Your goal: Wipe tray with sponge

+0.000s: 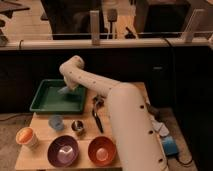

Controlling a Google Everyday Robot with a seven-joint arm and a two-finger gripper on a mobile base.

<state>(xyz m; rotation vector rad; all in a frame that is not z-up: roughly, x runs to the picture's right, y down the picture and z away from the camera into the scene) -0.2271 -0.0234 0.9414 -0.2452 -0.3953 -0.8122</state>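
Note:
The green tray [49, 103] lies at the back left of the wooden table. My arm reaches from the lower right up and over it, then bends down into it. The gripper [65, 89] points down into the tray's far right part. A small pale-blue sponge [63, 91] sits at its tip, held above the tray floor. The white wrist hides most of the fingers.
In front of the tray stand a light-blue cup [56, 122] and a small metal cup [77, 126]. An orange cup [26, 136], a purple bowl [63, 150] and an orange bowl [102, 150] line the front edge. A black utensil [97, 118] lies beside my arm.

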